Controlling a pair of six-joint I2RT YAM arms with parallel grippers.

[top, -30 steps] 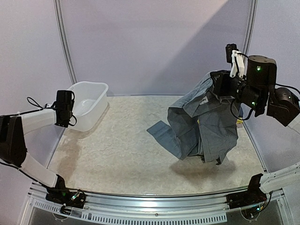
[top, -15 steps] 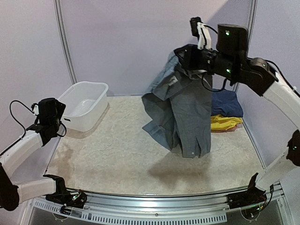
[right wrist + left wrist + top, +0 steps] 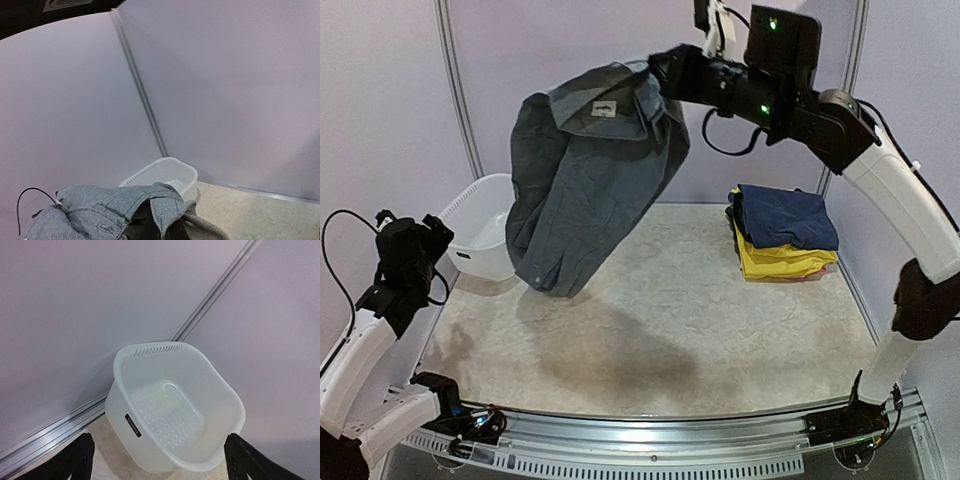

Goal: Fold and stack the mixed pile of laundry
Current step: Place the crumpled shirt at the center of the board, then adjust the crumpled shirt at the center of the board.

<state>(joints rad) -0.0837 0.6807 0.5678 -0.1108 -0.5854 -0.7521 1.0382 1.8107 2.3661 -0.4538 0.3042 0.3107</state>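
Observation:
My right gripper [image 3: 665, 78] is raised high at the back and shut on the collar of the large grey shirt [image 3: 585, 175], which hangs in the air, clear of the table. In the right wrist view the shirt covers my fingers. A folded stack lies at the right: a navy garment [image 3: 788, 215] on top, a yellow one [image 3: 782, 260] under it, and a reddish edge [image 3: 800, 277] at the bottom. My left gripper [image 3: 428, 233] is open and empty at the far left, its fingertips [image 3: 75, 462] wide apart in front of the basin.
A white plastic basin [image 3: 478, 232] stands at the back left, partly hidden behind the hanging shirt; it is empty in the left wrist view [image 3: 220, 390] and also shows in the right wrist view [image 3: 162, 176]. Walls enclose the table on three sides.
My right arm swung the grey shirt up and left, lifting it off the table and uncovering the folded stack. My left arm rose and drew back toward the left edge.

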